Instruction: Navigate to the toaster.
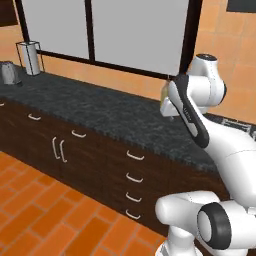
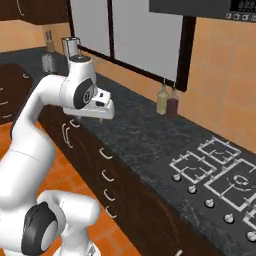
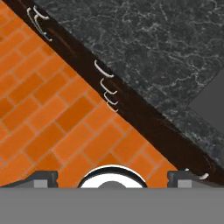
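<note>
facing a long dark stone worktop (image 1: pixel 100 107) that runs along the orange tiled wall under a big window (image 1: pixel 135 30), i sit on the brick-pattern floor (image 1: pixel 35 220) with my base parked close to the cabinet fronts (image 1: pixel 95 160), whose drawers carry small pale handles. my arm (image 1: pixel 200 115) is folded up high and tucked near my body, which i judge is a travel posture: nothing needs reaching yet, so keeping the limb compact avoids clipping the worktop edge as i drive.

to my right a gas hob (image 2: pixel 220 175) is set into the stone, with its row of knobs along the near side. two bottles (image 2: pixel 167 101) stand against the wall beside the window frame, out of the way of any cooking.

far to my left, at the end of the worktop, stands a tall clear-sided container (image 1: pixel 30 57), and just beside it a rounded silver-grey object (image 1: pixel 9 73) that i take to be a kettle, though it is small and partly cut by the frame edge. i see no toaster yet, so the goal likely lies well apart from me, down the worktop to the left, and i judge most of the drive is still ahead.

my hand (image 3: pixel 112 175) points down over the floor beside the cabinets; its fingertips (image 3: pixel 41 177) sit wide apart at the edges of its own view, released and holding nothing.
</note>
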You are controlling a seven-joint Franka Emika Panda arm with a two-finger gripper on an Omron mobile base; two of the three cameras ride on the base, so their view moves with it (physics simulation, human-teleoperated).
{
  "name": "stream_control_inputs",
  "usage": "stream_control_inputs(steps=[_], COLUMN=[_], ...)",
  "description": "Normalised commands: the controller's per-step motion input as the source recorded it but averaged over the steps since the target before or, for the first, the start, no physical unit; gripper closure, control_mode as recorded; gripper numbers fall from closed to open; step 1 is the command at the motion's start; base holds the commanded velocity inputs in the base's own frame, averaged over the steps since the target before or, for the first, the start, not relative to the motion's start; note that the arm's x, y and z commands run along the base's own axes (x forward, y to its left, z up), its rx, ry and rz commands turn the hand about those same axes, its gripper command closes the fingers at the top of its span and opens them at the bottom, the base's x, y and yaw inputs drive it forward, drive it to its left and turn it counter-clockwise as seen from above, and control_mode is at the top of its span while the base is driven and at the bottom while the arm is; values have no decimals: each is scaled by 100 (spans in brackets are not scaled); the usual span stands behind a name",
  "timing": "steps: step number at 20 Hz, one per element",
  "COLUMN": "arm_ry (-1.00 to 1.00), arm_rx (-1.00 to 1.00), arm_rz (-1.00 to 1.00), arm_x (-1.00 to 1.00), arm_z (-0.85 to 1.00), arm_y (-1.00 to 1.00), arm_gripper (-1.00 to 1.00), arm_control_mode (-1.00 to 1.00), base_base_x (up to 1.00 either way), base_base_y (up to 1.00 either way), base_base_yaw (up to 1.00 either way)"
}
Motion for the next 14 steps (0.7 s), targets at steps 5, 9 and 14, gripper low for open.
stream_control_inputs(steps=[5, 9, 14], arm_ry=[0, 0, 0], arm_rx=[0, 0, 0], arm_rz=[0, 0, 0], arm_x=[0, 0, 0], arm_z=[0, 0, 0], arm_y=[0, 0, 0], arm_gripper=[-100, -100, -100], arm_control_mode=[100, 100, 100], base_base_x=[0, 0, 2], base_base_y=[33, 47, 58], base_base_yaw=[59, 57, 55])
